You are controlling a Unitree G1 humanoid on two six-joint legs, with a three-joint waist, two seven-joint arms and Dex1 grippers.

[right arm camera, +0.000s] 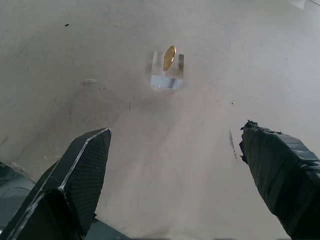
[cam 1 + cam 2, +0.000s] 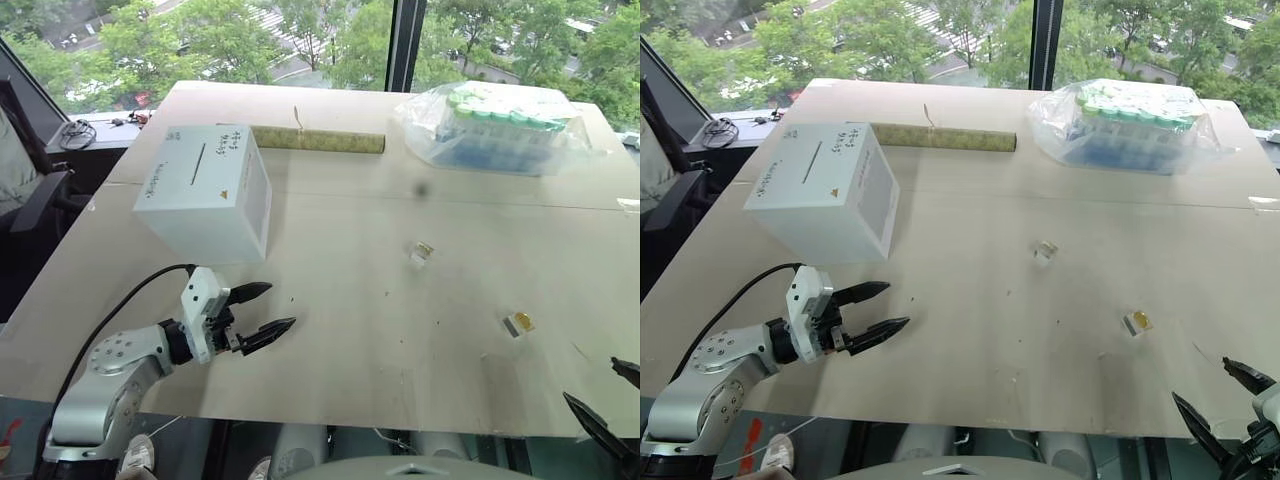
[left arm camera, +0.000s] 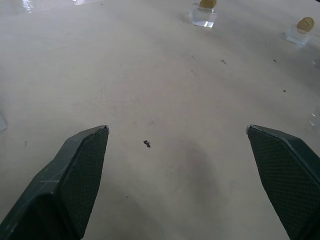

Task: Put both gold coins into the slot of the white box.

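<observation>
The white box (image 2: 205, 195) stands at the table's left, its thin dark slot (image 2: 197, 163) on the top face. One gold coin (image 2: 524, 321) stands in a small clear piece at the right front. The other gold coin (image 2: 423, 249) sits in a clear piece near the middle. My left gripper (image 2: 282, 305) is open just in front of the box, over bare table, pointing toward the coins (image 3: 305, 24). My right gripper (image 2: 590, 378) is open at the table's front right edge, a short way short of the nearer coin (image 1: 169, 57).
A clear bag of green-capped tubes (image 2: 495, 125) lies at the far right. A long mottled roll (image 2: 318, 140) lies behind the box. The table's front edge (image 2: 400, 425) runs just under my right gripper. A dark chair (image 2: 30, 190) stands off the left side.
</observation>
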